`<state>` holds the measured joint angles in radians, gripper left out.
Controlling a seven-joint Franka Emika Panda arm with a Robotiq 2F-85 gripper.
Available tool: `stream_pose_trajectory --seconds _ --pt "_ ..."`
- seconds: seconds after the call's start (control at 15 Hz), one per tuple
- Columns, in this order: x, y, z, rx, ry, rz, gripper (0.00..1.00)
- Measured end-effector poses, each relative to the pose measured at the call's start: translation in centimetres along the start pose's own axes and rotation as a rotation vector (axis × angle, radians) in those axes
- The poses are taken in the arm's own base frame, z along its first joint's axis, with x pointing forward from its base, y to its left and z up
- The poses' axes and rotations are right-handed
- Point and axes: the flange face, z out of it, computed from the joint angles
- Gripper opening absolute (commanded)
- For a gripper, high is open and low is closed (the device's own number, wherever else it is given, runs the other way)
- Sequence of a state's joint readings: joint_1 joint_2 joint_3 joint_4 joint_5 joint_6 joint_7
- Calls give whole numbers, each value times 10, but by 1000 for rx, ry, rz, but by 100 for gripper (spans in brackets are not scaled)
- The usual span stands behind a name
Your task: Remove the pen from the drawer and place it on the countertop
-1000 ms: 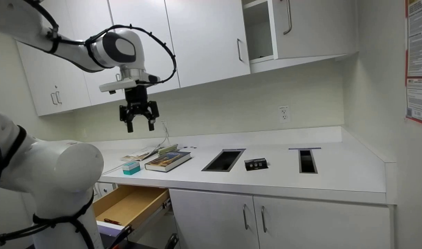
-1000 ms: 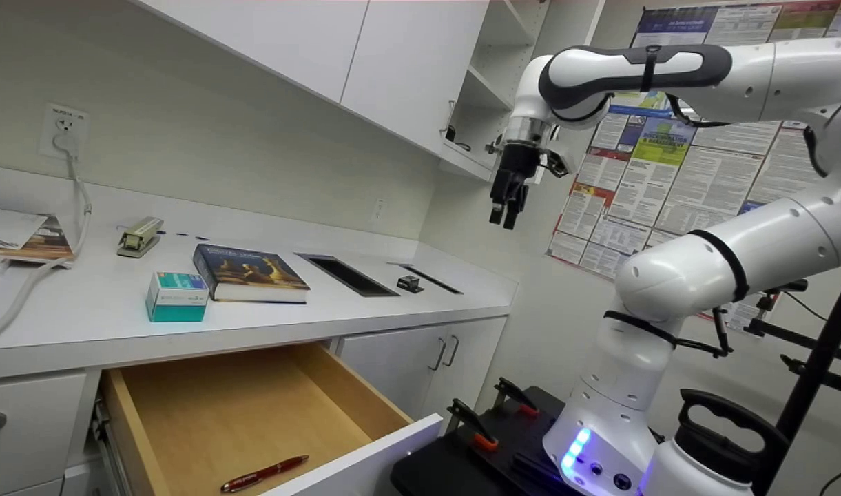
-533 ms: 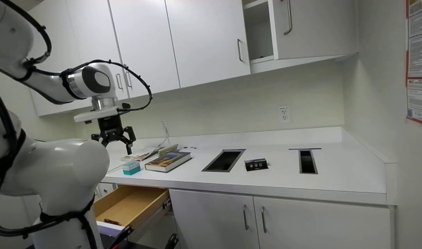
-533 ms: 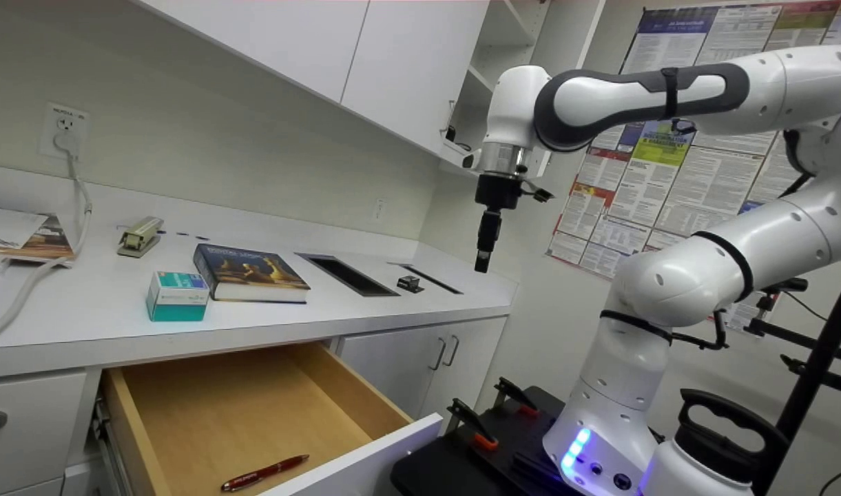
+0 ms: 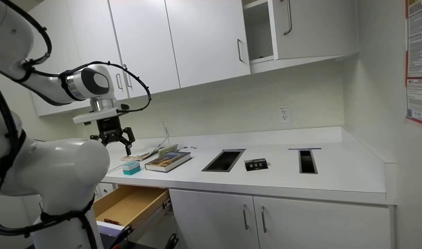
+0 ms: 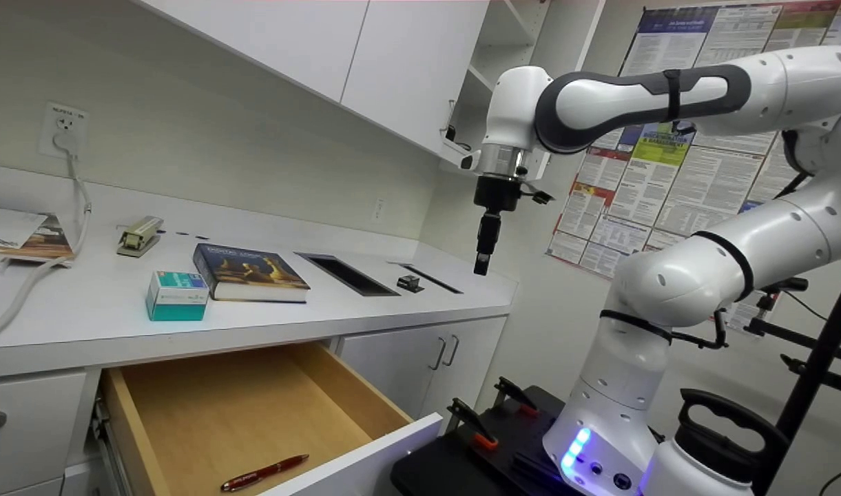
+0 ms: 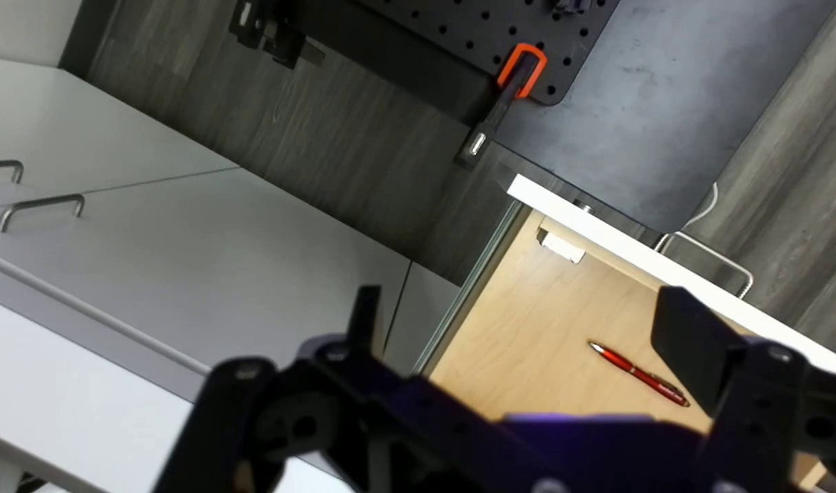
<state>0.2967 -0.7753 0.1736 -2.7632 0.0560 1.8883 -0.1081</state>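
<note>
1. Hand (image 7: 519, 301) in mid-air, its fingers (image 7: 685, 342) spread well apart. Wrist view shows the open drawer (image 7: 527, 329) through the gap.
2. Sits lower than a second ago. In an exterior view the fingertips then stood against the wall (image 5: 204, 114); now the one I can make out shows against the far part of the desk (image 5: 349, 173), its partner hidden behind the arm (image 5: 72, 162).
3. Looks turned, too: in an exterior view two tips showed side by side a second ago; now they line up as one.
4. Over the last half second, barely any shift in arm or hand.
5. Red pen (image 7: 639, 374) unmoved. Lies on the drawer's tan floor, roughly along the white front (image 7: 596, 231), well below the hand.
6. Drawer pulled out just as far as before.
7. On the desk, all in their same spots: thick book (image 6: 251, 272), teal-and-white box (image 6: 178, 300) just beside it, stapler (image 6: 139, 235) farther back.
</note>
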Motion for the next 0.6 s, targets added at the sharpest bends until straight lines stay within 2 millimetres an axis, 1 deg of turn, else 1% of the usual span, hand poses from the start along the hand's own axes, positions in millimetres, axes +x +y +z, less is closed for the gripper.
stream_pose_trajectory --seconds 0.13,0.27,0.4,0.6 --pt "9 -11 4 -16 33 -74 100" --pt "23 -32 16 -31 59 -189 100" --pt "39 -58 35 -30 81 -302 100" --pt "60 -97 69 -29 111 -474 100"
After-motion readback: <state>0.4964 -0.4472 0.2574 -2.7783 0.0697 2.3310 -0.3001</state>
